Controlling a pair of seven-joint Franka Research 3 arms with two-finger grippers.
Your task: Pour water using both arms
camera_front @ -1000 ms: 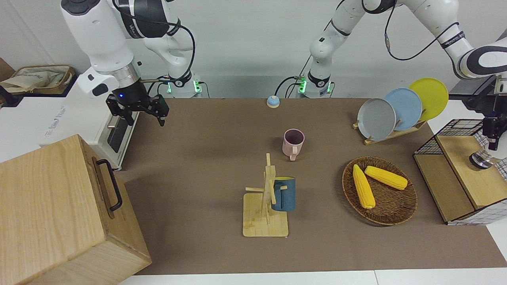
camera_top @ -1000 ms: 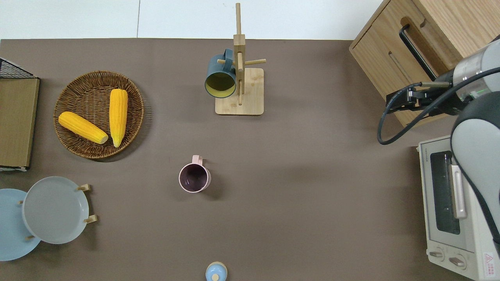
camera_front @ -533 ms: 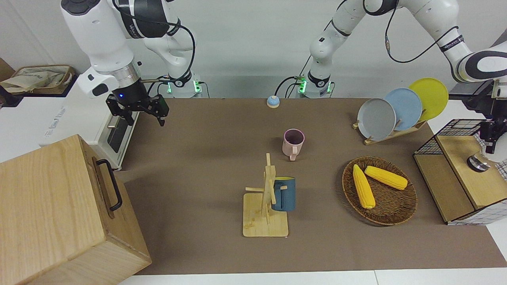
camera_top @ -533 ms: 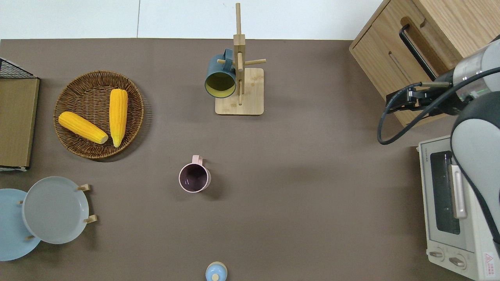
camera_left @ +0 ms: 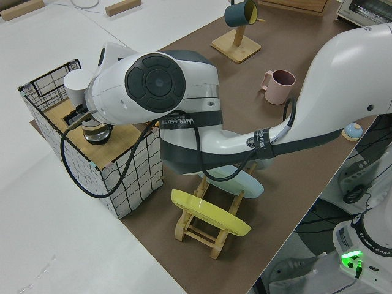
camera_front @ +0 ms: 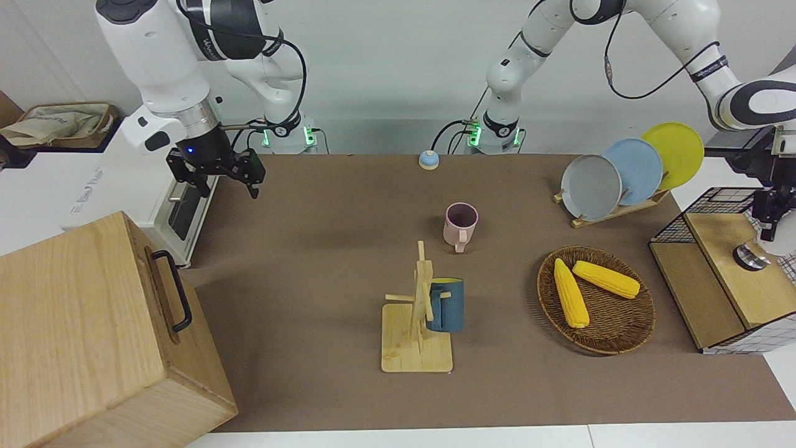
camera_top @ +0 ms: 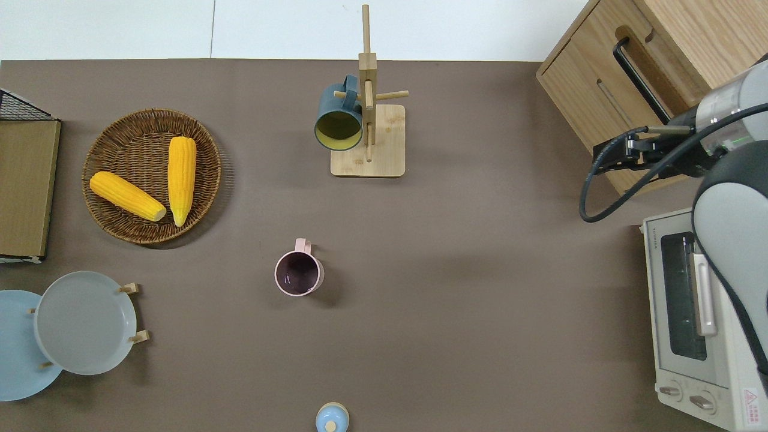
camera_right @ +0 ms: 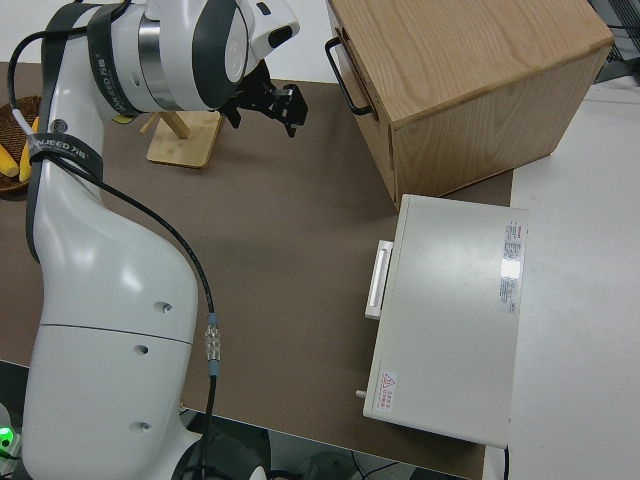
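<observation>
With nothing now held over a cup, the work looks to be near its end: the vessel to pour from has just been set back down. The left pincer (camera_front: 770, 218) hangs low over the wooden shelf of a wire crate (camera_front: 715, 202) at its own end of the desk (camera_front: 323, 261). At it stands a tall white vessel with a metallic base (camera_front: 749, 256). Whether this pincer is spread or closed I cannot tell. The right arm is parked, its pincer (camera_front: 217, 174) spread wide and holding nothing.

Well apart from the left pincer, toward the middle of the desk, a pink mug (camera_front: 461, 225) stands upright and looks the likely receiver. Farther from the robots, a blue mug (camera_front: 446, 305) hangs on a wooden rack (camera_front: 415, 348).

The next move, as I judge it, calls for the left pincer to let go of the vessel and draw away, leaving it on the shelf.

The overhead view leaves the left pincer out altogether. The left side view also shows the white upper part of the vessel, though the arm's bulk hides the fingers there.
</observation>
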